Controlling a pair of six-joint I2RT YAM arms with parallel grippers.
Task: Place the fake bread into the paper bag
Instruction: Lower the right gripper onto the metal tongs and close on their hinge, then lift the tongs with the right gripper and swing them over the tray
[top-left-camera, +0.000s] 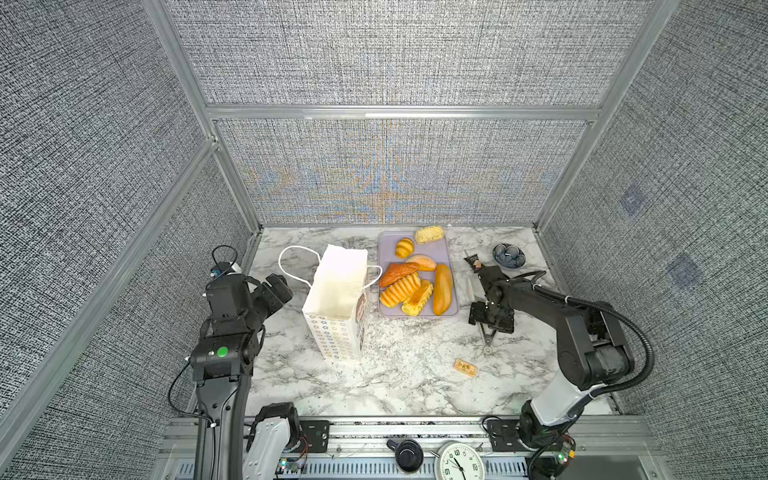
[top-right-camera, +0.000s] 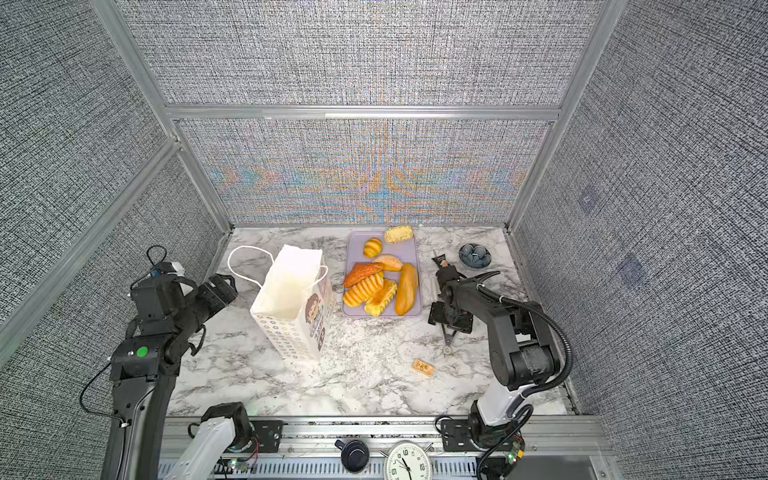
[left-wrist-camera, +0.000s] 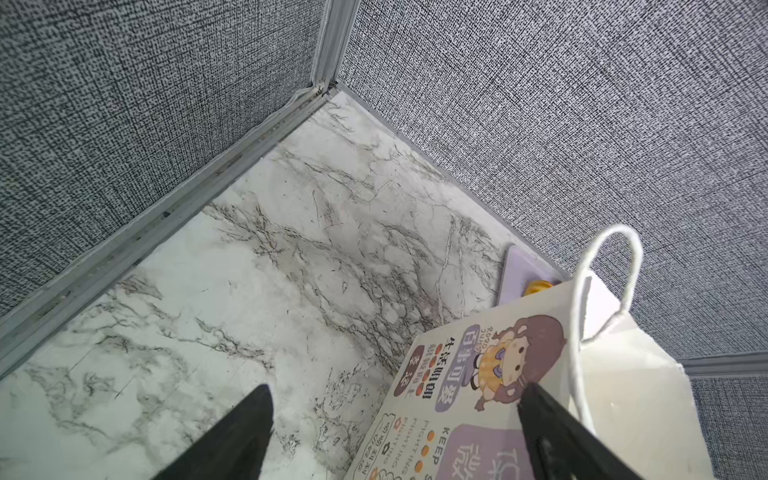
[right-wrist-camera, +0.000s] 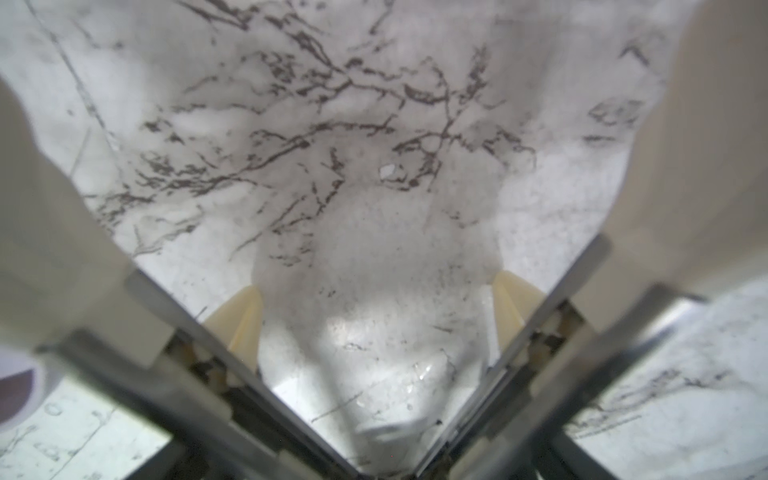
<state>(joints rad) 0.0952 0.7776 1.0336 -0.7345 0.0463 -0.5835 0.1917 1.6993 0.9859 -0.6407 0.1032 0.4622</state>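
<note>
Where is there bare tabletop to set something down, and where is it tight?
Bare marble: the near strip from the paper bag to the tan packet, and the far-left corner behind the bag's handle. Crowded: the tray full of fake bread, its narrow gap to the bag, and right of it tongs, right gripper, dark snack, bowl.

I operate inside a robotics lab test cell: grey textured panels (top-left-camera: 395, 54) in aluminium framing (top-left-camera: 403, 112) enclose a marble-pattern tabletop (top-left-camera: 415, 374), and the left arm (top-left-camera: 220, 357) and right arm (top-left-camera: 582, 332) are bolted to a slotted front rail (top-left-camera: 415, 428) (an analogue clock (top-left-camera: 459, 461) rests there).
</note>
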